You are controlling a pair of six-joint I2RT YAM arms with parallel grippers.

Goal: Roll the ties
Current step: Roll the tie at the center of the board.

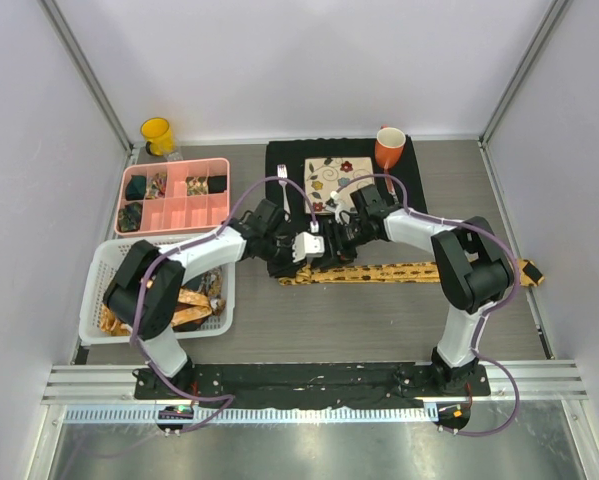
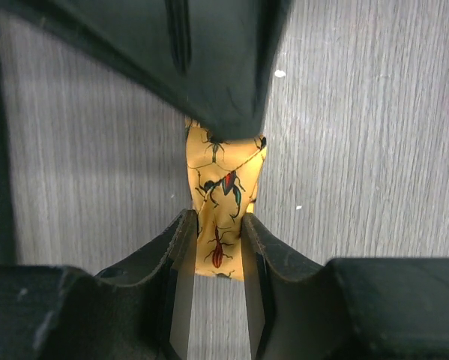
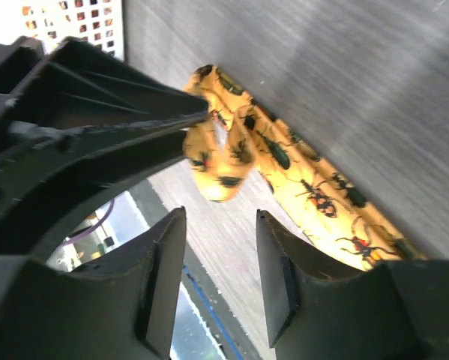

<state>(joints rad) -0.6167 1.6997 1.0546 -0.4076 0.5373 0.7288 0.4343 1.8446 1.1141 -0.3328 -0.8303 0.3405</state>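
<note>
A mustard-yellow tie (image 1: 419,270) printed with dark insects lies flat across the table, its left end lifted and curled between the two grippers. My left gripper (image 1: 299,258) is part open, closing around that end; in the left wrist view the tie (image 2: 223,176) lies between the fingers, at the gripper's tips (image 2: 218,229). My right gripper (image 1: 331,245) is open just to the right of it. In the right wrist view the curled end (image 3: 217,169) hangs beyond the gripper's tips (image 3: 220,251), touching neither finger. More ties (image 1: 194,305) lie in a white basket.
The white basket (image 1: 104,265) stands at the left, a pink compartment tray (image 1: 174,205) behind it. A black mat (image 1: 279,160) at the back holds a patterned tile (image 1: 334,180), a fork and an orange mug (image 1: 389,148). A yellow mug (image 1: 157,135) stands at the back left.
</note>
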